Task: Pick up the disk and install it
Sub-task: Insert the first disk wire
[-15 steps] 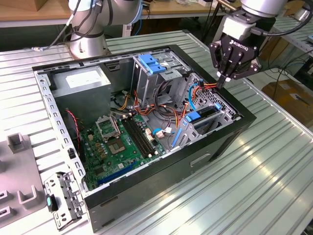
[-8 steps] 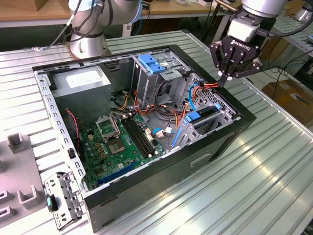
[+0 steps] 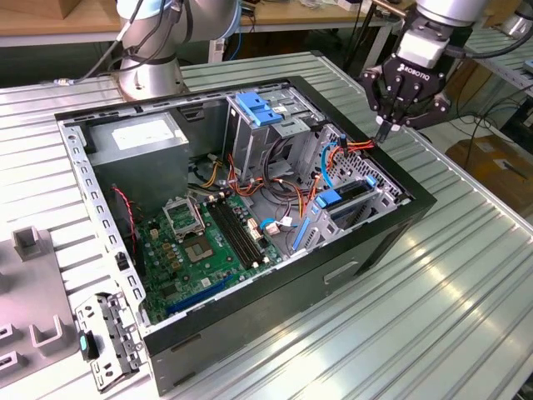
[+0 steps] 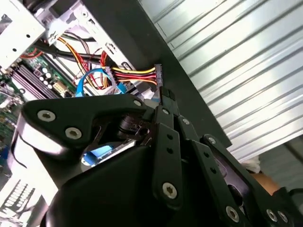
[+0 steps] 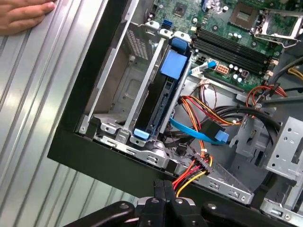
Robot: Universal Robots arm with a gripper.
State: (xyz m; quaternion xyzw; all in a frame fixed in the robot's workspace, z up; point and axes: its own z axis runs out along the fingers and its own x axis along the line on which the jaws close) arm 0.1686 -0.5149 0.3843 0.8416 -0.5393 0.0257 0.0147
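Finds black jointed-metal claw (image 4: 163,101) drawn narrow, fingertips pressed together, tip just beside black plastic power connector (image 4: 157,75) trailing red, yellow and black wires; cannot confirm a grip on it. Locates flat metal disk (image 5: 161,94), framed by blue plastic rails, beyond, standing on edge inside perforated grey steel drive cage (image 5: 123,85). Judges seating done, cabling in hand; calls for square alignment of plug to port. Notes green circuit board (image 5: 227,28) farther in, ribbed aluminium tabletop (image 5: 42,94) outside.
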